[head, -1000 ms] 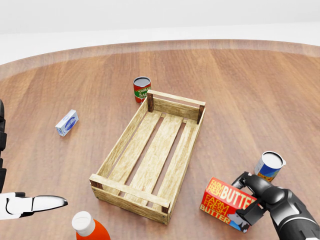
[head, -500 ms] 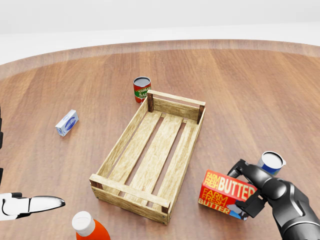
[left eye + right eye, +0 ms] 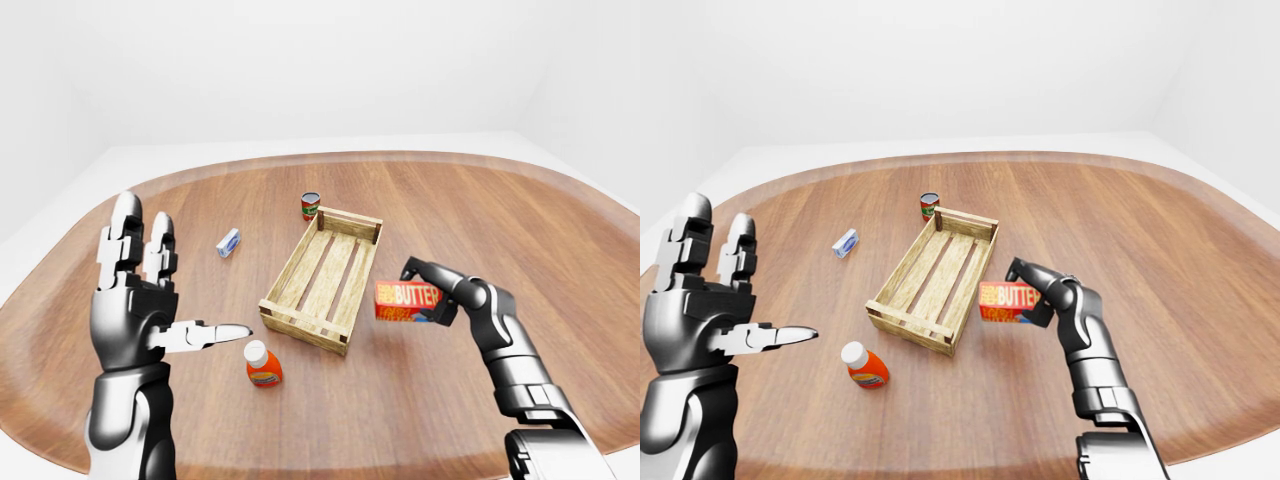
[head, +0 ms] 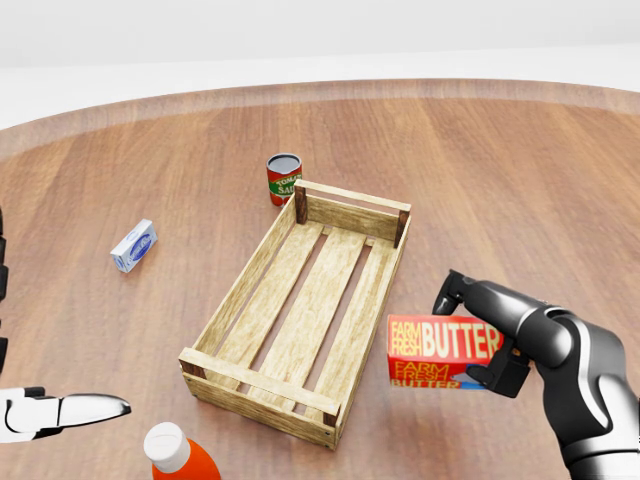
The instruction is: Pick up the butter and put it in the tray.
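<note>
- Gripping the butter box [image 4: 440, 351] in our right hand [image 4: 497, 337], fingers closed round its right end; box is off the table [image 4: 520, 180], lower right of head view, just right of the tray [image 4: 305, 308], not inside it.
- Tray is a wooden slatted crate at frame center, nothing in it.
- Our left hand [image 3: 140, 300] is raised at left of the left-eye view, fingers spread wide, holding nothing.
- Red tomato can [image 4: 284, 179] stands just beyond the tray's top-left corner.
- Small blue-white carton [image 4: 133, 245] lies at left, well apart from the tray.
- Orange bottle with white cap [image 3: 262, 364] sits near the tray's lower-left corner.
</note>
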Motion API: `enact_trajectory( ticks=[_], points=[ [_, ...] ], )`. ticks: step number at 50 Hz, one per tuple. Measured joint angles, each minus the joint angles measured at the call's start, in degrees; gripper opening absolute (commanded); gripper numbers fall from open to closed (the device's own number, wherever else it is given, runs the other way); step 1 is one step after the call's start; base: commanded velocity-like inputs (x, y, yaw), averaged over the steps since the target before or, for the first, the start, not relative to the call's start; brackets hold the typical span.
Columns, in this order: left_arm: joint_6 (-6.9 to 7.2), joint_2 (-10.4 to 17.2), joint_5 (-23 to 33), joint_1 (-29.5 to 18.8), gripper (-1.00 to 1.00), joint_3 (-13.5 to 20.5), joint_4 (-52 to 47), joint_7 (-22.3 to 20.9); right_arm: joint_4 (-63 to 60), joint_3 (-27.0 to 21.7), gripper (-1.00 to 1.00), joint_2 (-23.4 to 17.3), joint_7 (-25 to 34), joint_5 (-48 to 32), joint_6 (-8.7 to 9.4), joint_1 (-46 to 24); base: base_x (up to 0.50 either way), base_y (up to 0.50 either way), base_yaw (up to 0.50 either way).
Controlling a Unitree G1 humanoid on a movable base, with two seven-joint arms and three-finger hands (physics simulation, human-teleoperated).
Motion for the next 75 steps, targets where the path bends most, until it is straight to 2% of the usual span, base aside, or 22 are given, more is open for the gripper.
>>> enact_trajectory(
  ticks=[4, 15, 30, 42, 55, 75],
  points=[
    [0.0, 0.0, 0.1, 0.1, 1.0, -0.1, 0.2, 0.0, -2.1, -0.1, -1.0, 0.3, 1.8, -1.8, 0.0, -1.1, 0.0, 0.0, 0.0],
    [0.0, -0.1, 0.4, 0.2, 1.0, -0.5, 1.1, -0.1, -4.5, -0.3, -1.0, 1.2, 1.9, -4.1, 0.0, -4.3, 0.0, 0.0, 0.0],
    [0.0, -0.1, 0.4, 0.1, 1.0, -0.4, 0.8, 0.0, 0.1, 0.6, -1.0, 3.4, -0.8, -0.9, 0.0, -11.0, 0.0, 0.0, 0.0],
    [0.0, 0.1, 0.0, -0.1, 1.0, -0.2, 0.9, 0.0, 11.9, 1.8, -1.0, 5.9, -8.5, 6.1, 0.0, -20.0, 0.0, 0.0, 0.0],
    [0.0, 0.2, -0.4, -0.1, 1.0, 0.1, 0.3, -0.1, 32.4, 3.3, -1.0, 9.1, -18.8, 13.4, 0.0, -30.4, 0.0, 0.0, 0.0],
    [0.0, 0.5, -0.9, -0.8, 1.0, 0.7, -0.7, 0.3, 47.6, 5.9, -1.0, 14.4, -24.3, 15.4, 0.0, -38.0, 0.0, 0.0, 0.0]
  ],
)
